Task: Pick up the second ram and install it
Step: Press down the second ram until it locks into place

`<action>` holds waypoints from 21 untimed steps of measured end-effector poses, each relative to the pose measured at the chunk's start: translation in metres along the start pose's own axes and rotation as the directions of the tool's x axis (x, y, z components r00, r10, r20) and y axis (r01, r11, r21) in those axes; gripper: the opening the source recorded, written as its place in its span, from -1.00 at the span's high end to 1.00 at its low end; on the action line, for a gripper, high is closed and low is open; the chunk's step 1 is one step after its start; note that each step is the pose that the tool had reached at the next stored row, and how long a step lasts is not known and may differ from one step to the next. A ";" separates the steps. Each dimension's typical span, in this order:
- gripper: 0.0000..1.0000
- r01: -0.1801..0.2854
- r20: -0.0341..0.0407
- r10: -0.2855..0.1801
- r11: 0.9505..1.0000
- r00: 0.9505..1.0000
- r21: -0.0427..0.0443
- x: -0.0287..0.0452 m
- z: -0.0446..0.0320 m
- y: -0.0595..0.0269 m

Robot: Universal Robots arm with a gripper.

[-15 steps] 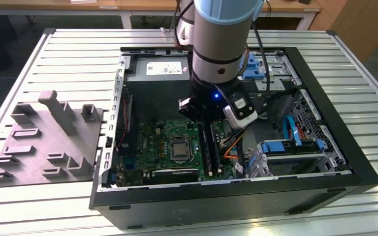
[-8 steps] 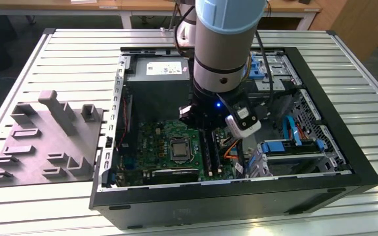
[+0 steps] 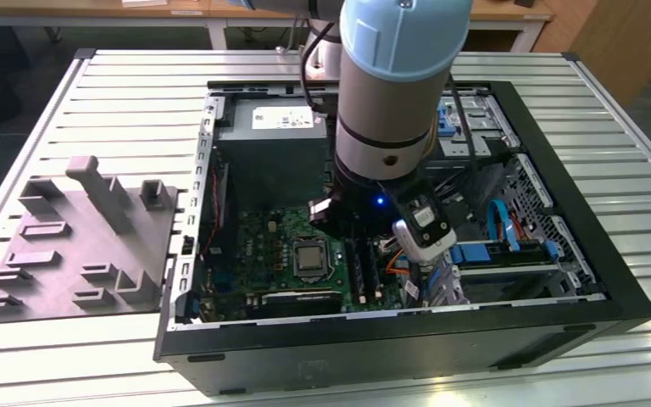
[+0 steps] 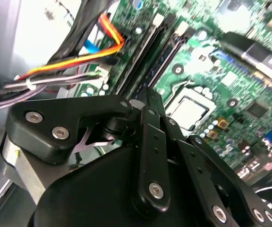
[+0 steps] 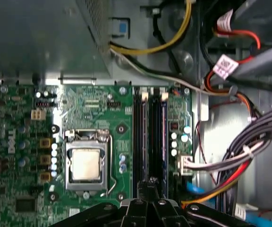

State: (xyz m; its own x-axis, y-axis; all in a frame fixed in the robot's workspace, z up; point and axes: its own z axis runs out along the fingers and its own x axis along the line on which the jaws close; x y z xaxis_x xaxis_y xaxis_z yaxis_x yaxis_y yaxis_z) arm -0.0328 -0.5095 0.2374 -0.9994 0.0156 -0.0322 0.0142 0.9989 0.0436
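In both wrist views my gripper (image 5: 150,185) (image 4: 147,94) hangs low over the long black memory slots (image 5: 150,137) (image 4: 150,52) of the green motherboard (image 5: 93,109). The fingertips meet, and I see nothing between them. They sit over the end of the slots away from the white clips (image 5: 144,95), right of the silver processor socket (image 5: 86,163). The second ram is hidden: I cannot pick out its strip among the dark slots. In the exterior view the arm (image 3: 388,102) reaches down into the open computer case (image 3: 597,288) above the motherboard (image 3: 269,237).
Bundles of orange, red and grey cables (image 5: 240,161) (image 4: 74,61) run close beside the slots. The power supply box (image 3: 269,136) fills the case's far end. A grey moulded fixture (image 3: 77,237) lies on the slatted table at the exterior view's left.
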 end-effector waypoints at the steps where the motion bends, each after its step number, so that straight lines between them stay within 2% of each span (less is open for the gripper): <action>1: 0.80 0.000 0.000 0.000 1.000 1.000 0.000 0.0000 0.0000 -0.0018; 9: 0.80 0.000 0.000 0.000 1.000 1.000 0.000 -0.0001 0.0003 -0.0088; 15: 0.80 0.000 0.000 0.000 1.000 1.000 0.000 -0.0001 0.0002 -0.0094; 21: 0.80 0.000 0.000 0.000 1.000 1.000 0.000 -0.0004 0.0008 -0.0156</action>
State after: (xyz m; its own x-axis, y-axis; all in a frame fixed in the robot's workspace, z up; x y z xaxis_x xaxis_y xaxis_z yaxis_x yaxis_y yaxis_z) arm -0.0325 -0.5251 0.2360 -0.9994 0.0157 -0.0323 0.0143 0.9989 0.0441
